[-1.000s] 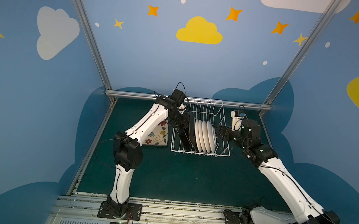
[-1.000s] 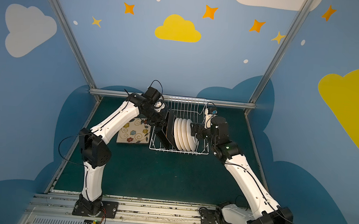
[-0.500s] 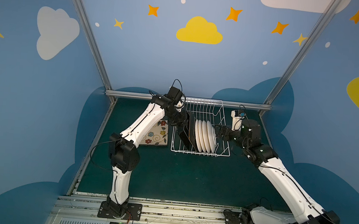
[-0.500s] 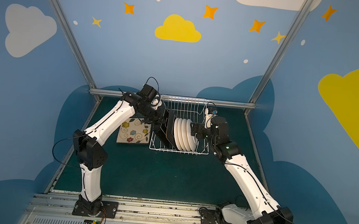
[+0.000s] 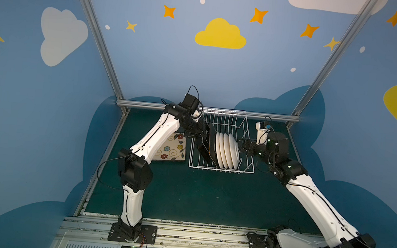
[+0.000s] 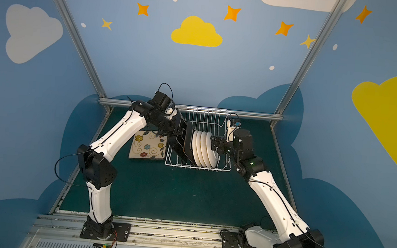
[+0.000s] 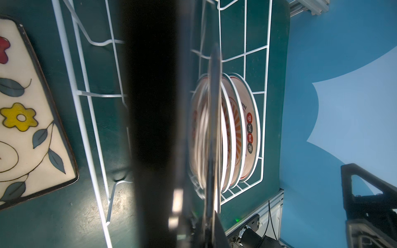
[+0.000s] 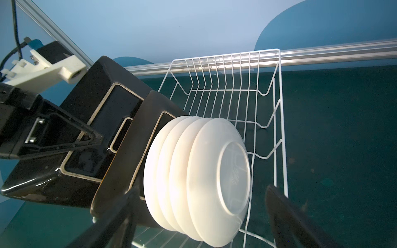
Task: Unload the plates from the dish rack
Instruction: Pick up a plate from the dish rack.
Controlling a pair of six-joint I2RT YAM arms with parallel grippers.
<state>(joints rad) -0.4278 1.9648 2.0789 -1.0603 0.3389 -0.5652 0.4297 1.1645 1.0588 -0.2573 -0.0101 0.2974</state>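
Observation:
The white wire dish rack (image 5: pixel 220 170) (image 6: pixel 197 168) (image 8: pixel 268 90) stands at the back of the green mat. Inside it several round white plates (image 5: pixel 227 150) (image 6: pixel 204 148) (image 8: pixel 206 171) (image 7: pixel 240 128) stand on edge, next to black-backed square plates (image 5: pixel 213 143) (image 8: pixel 137 154). My left gripper (image 5: pixel 199 139) (image 6: pixel 174 134) is shut on the leftmost square plate (image 8: pixel 92 103) (image 7: pixel 154 107), which is tilted at the rack's left side. A finger (image 8: pixel 95 138) lies on its back. My right gripper (image 5: pixel 241 145) (image 6: pixel 213 143) (image 8: pixel 200 190) is open at the outermost round plate, gripping nothing.
One square plate (image 5: pixel 172 149) (image 6: pixel 147 146) (image 7: pixel 25 120) lies flower face up on the mat, left of the rack. An aluminium rail (image 5: pixel 145 105) and blue walls close in the back and sides. Bare mat (image 5: pixel 198 198) stretches in front of the rack.
My left arm has shifted slightly left and up with the square plate, its elbow swinging outward. The right arm has not moved.

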